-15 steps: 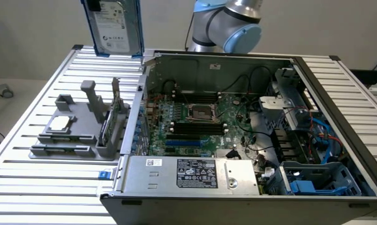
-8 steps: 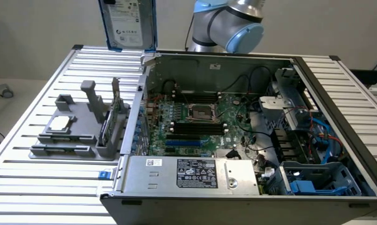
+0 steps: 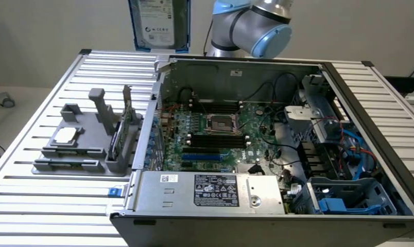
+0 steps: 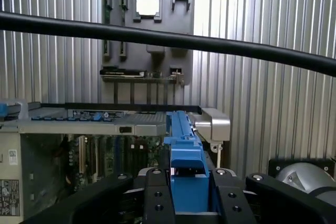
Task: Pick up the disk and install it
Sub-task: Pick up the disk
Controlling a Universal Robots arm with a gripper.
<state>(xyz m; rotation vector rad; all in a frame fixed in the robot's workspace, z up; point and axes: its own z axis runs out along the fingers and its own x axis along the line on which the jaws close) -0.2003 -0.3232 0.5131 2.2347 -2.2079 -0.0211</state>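
The disk [image 3: 159, 23] hangs upright high above the back of the slatted table [image 3: 49, 206], its white label facing the exterior camera and blue rails along its edges. In the wrist view its blue rail [image 4: 184, 145] runs edge-on between my black fingers [image 4: 157, 192]. My gripper [image 4: 186, 184] is shut on the disk. The arm's grey and blue joint [image 3: 262, 28] shows just to the exterior view's right of the disk, behind the open computer case [image 3: 241, 63].
The case lies open with its motherboard [image 3: 221, 128] exposed, a power supply [image 3: 207, 190] at the near side and a blue drive bay [image 3: 351, 198] at the near right. A grey holder [image 3: 83, 149] carries a processor chip [image 3: 65, 135] and a green card [image 3: 128, 123]. A black cable [image 4: 157, 38] crosses the wrist view.
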